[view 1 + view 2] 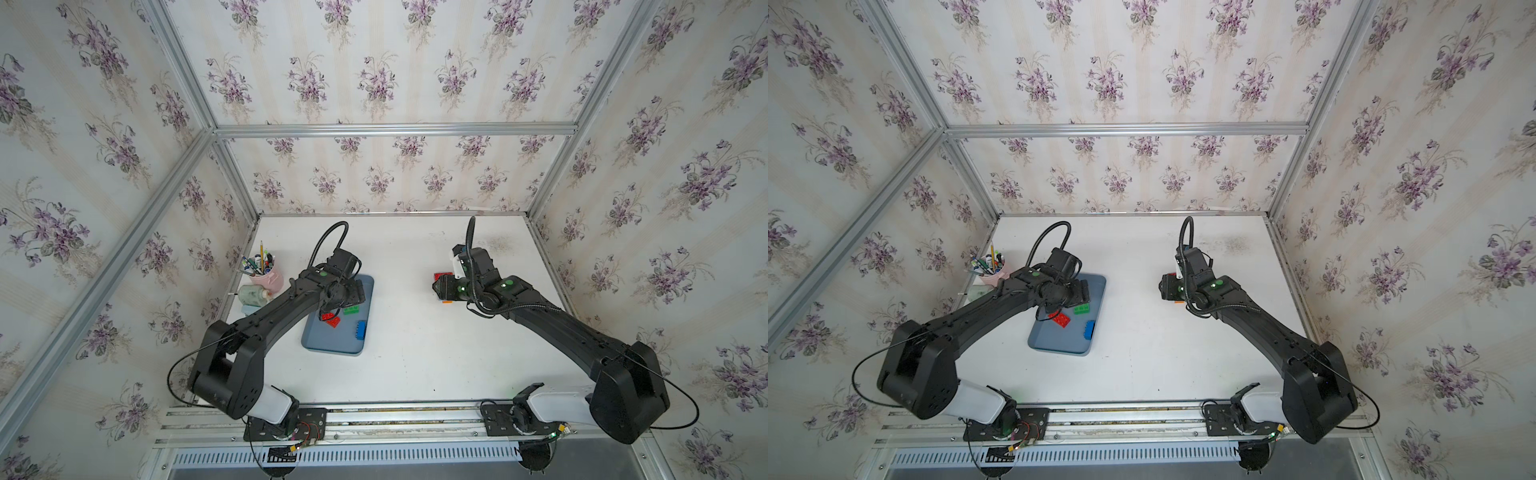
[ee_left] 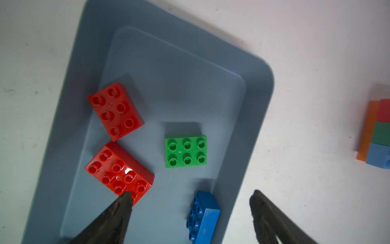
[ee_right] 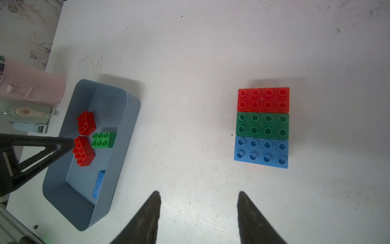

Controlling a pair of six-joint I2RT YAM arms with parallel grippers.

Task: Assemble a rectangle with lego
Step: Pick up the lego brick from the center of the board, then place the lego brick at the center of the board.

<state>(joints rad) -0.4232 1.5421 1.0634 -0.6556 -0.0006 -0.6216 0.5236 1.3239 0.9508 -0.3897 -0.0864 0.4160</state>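
Lego bricks [image 3: 262, 126] lie in two groups on the white bench [image 3: 190, 63]. On the right we see a red brick [image 3: 263, 99], a dark green brick [image 3: 262, 126] and a pale blue brick [image 3: 261, 151] set studs up with their long edges touching, so they form one flat block. An orange brick [image 2: 368, 131] shows along one edge of that block; we cannot tell whether it lies beneath or beside.

On the left, a grey-blue tray [image 2: 147, 52] holds a six-stud red brick [image 2: 116, 111], an eight-stud red brick [image 2: 119, 172], a bright green brick [image 2: 185, 151] and a deep blue brick [image 2: 203, 217] tipped on its side near the tray's wall.

Our left gripper [image 2: 191, 195] hangs over the tray, spread wide and empty. One fingertip [image 2: 125, 200] overlaps a corner of the eight-stud red brick, and we cannot tell if it touches. Our right gripper [image 3: 199, 193] is released too, with nothing between its jaws, over bare bench near the block.

A pink cup [image 1: 270, 280] of pens stands at the far left.
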